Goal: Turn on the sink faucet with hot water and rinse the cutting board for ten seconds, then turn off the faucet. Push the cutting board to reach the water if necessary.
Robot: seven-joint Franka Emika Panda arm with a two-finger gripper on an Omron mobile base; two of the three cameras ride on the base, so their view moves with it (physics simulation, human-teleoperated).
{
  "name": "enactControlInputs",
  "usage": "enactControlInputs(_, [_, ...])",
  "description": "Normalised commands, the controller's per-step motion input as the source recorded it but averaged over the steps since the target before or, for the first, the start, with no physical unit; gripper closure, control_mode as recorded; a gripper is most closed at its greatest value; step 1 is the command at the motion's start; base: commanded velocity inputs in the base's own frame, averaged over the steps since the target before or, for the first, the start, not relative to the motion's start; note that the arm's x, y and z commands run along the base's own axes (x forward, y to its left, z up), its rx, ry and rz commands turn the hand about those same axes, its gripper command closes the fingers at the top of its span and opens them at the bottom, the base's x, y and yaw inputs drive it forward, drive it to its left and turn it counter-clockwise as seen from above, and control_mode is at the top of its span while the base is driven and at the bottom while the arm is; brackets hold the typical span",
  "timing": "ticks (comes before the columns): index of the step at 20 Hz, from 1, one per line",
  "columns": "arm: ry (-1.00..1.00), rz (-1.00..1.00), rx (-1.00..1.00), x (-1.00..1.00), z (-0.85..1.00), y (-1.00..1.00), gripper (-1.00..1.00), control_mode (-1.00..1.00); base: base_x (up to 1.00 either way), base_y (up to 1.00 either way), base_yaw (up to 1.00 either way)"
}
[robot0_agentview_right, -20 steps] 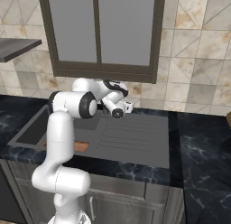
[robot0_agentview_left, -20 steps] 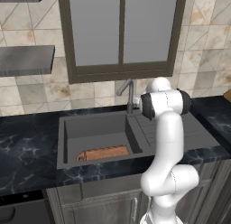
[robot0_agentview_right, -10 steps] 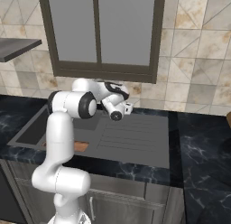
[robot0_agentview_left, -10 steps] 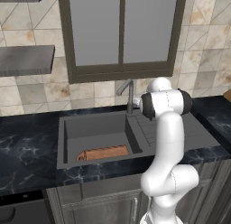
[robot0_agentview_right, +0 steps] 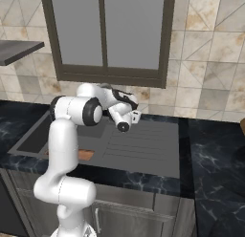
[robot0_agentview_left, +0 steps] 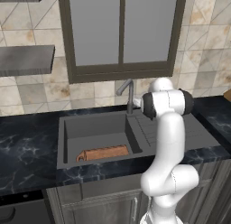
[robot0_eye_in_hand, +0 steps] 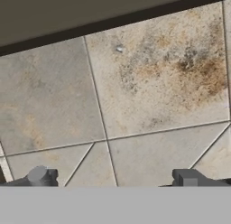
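My claw [robot0_agentview_right: 128,121] (jaws wide apart, empty) faces the wall tiles [robot0_eye_in_hand: 153,78], with the sink faucet [robot0_agentview_left: 129,95] just to my left.

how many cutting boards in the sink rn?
1. The cutting board lies flat along the front wall of the sink basin; the arm partly hides it in the right base view.
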Motion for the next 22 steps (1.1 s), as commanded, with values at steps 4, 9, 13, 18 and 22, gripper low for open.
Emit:
enactControlInputs(4, [0.04,0.02,0.00,-0.63,-0.31,-0.53,-1.00,-1.00,0.00,0.00,0.00])
enactControlInputs(9, [0.03,0.03,0.00,-0.34,-0.22,-0.79,-1.00,-1.00,0.00,0.00,0.00])
enactControlInputs(13, [0.02,0.00,0.01,-0.01,-0.05,-0.81,-1.00,-1.00,0.00,0.00,0.00])
enactControlInputs(18, [0.00,0.00,0.02,0.04,0.00,-0.55,-1.00,-1.00,0.00,0.00,0.00])
enactControlInputs(22, [0.00,0.00,0.03,0.00,0.00,-0.67,-1.00,-1.00,0.00,0.00,0.00])
